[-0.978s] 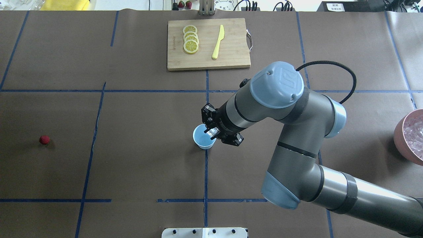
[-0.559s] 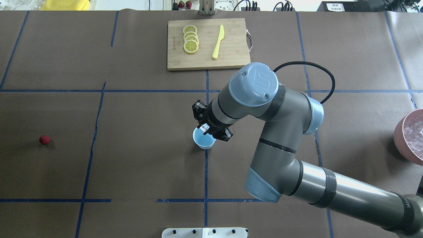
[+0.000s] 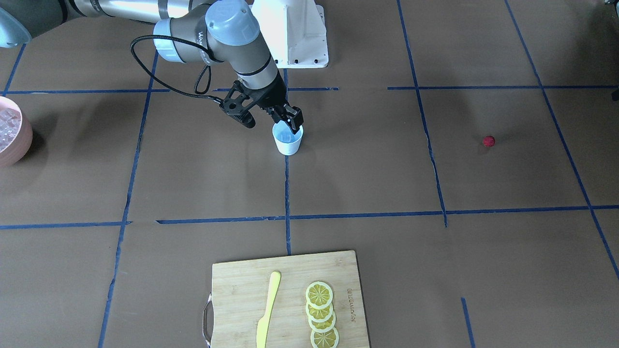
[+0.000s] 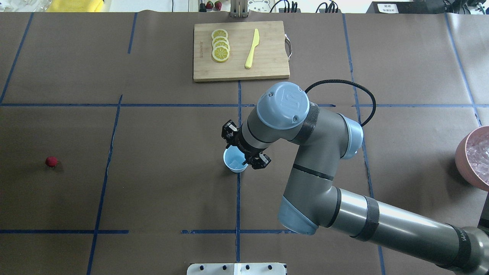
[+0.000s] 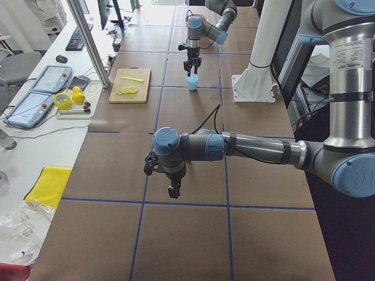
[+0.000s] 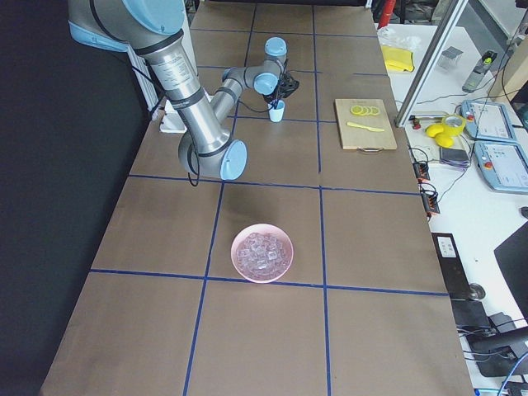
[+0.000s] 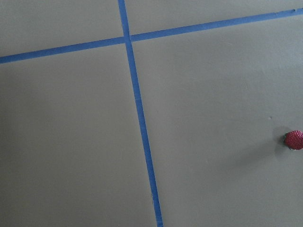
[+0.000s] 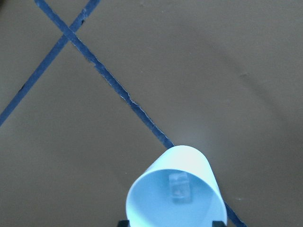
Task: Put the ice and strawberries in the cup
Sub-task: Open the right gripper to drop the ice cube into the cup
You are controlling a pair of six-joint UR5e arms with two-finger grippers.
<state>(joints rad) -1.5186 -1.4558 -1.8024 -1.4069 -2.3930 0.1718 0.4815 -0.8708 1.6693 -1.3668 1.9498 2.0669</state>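
The white cup with its pale blue inside stands at the table's middle; it also shows in the front view. My right gripper hangs just above its rim, open and empty. In the right wrist view one clear ice cube lies inside the cup. The small red strawberry lies alone far to the left, and the left wrist view shows it on the bare mat. My left gripper shows only in the exterior left view, and I cannot tell whether it is open or shut.
A pink bowl of ice cubes stands at the right edge. A wooden cutting board with lemon slices and a yellow knife lies at the far middle. Blue tape lines cross the brown mat.
My right arm moved left over the cup. The ice cube it held between its fingers now lies in the cup, and the gripper has opened.
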